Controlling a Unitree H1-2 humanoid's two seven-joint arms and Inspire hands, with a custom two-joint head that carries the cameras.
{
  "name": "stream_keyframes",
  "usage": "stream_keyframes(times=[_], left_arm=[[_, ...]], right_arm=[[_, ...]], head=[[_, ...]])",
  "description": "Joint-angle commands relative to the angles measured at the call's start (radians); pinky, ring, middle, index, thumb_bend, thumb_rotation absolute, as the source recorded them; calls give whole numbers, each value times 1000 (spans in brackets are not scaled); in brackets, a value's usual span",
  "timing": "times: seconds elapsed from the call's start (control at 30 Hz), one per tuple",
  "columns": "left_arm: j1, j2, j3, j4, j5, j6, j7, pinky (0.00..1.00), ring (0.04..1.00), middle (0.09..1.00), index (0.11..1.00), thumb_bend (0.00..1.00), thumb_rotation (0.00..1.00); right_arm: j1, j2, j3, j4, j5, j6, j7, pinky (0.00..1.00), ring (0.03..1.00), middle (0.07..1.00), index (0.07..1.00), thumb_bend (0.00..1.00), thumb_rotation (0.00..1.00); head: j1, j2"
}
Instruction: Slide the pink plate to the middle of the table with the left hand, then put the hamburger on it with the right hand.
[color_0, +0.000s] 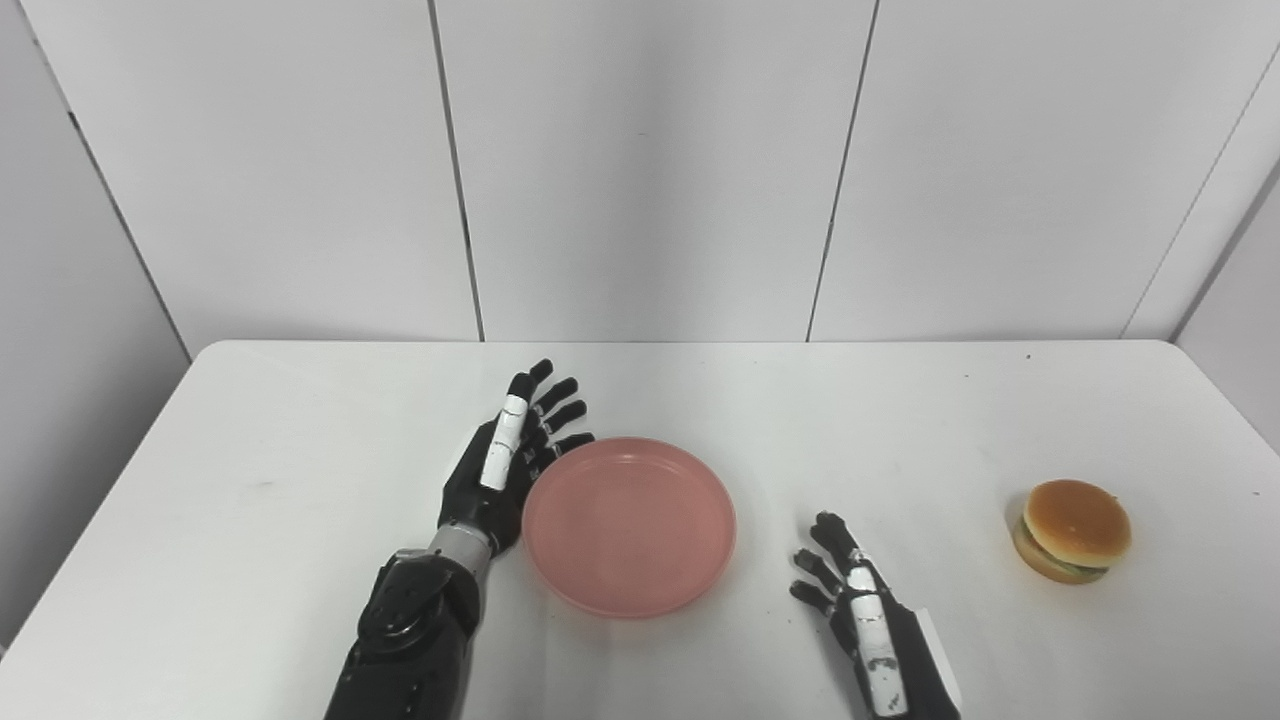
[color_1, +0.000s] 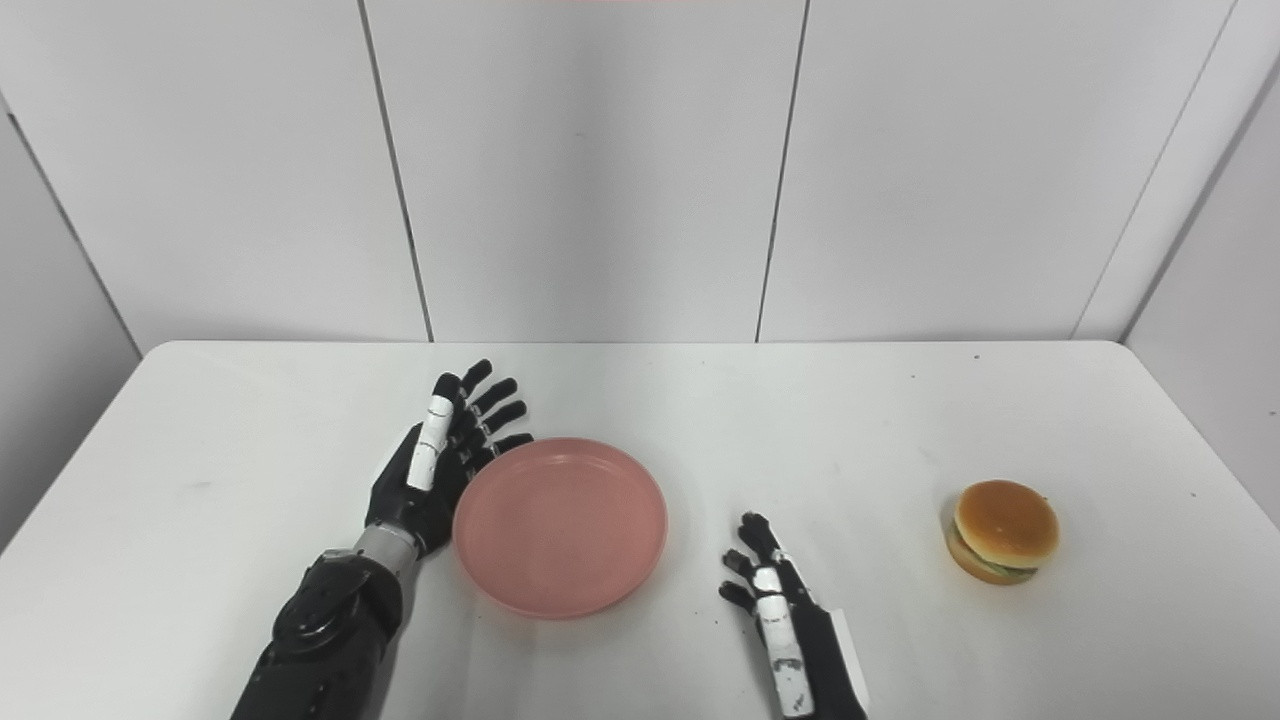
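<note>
1. The left hand (color_0: 505, 465) stands on edge with its fingers spread and straight, its palm side against the left rim of the pink plate (color_0: 629, 523), holding nothing.
2. The plate lies flat on the white table (color_0: 250, 470), about at its middle, so the sliding step looks nearly finished.
3. The right hand (color_0: 850, 590) waits near the front edge, fingers loosely apart, empty.
4. The hamburger (color_0: 1072, 530) sits well off to the right, untouched.
5. Next, I reckon, the right hand must reach out to it and close around the bun.
</note>
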Motion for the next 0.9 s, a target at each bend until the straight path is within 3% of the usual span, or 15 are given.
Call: stream_keyframes(times=[0.0, 0.3, 0.57, 0.77, 0.87], left_arm=[[-19, -1, -3, -21, 0, 3, -11, 725, 863, 904, 949, 893, 843], [19, -5, 10, -33, -30, 6, -22, 750, 891, 917, 963, 887, 847], [45, -8, 17, -40, -52, 4, -43, 817, 933, 950, 974, 882, 865], [44, -11, 20, -33, -57, -27, -53, 826, 925, 943, 978, 884, 873], [35, -13, 26, -12, -63, -36, -58, 819, 915, 925, 973, 895, 859]], right_arm=[[52, 54, 24, -21, -8, 34, 3, 817, 871, 932, 906, 818, 1000], [42, 75, 51, 4, -81, -8, -44, 815, 900, 935, 905, 807, 1000], [44, 109, 31, 54, -94, -137, -105, 830, 883, 911, 888, 786, 1000], [19, 38, -12, 9, -245, -270, -145, 845, 880, 918, 902, 708, 1000], [-19, -10, -61, 1, -303, -331, -149, 869, 889, 906, 892, 775, 1000]], head=[[0, 1], [-77, -2], [-128, -8], [-133, -10], [-135, -16]])
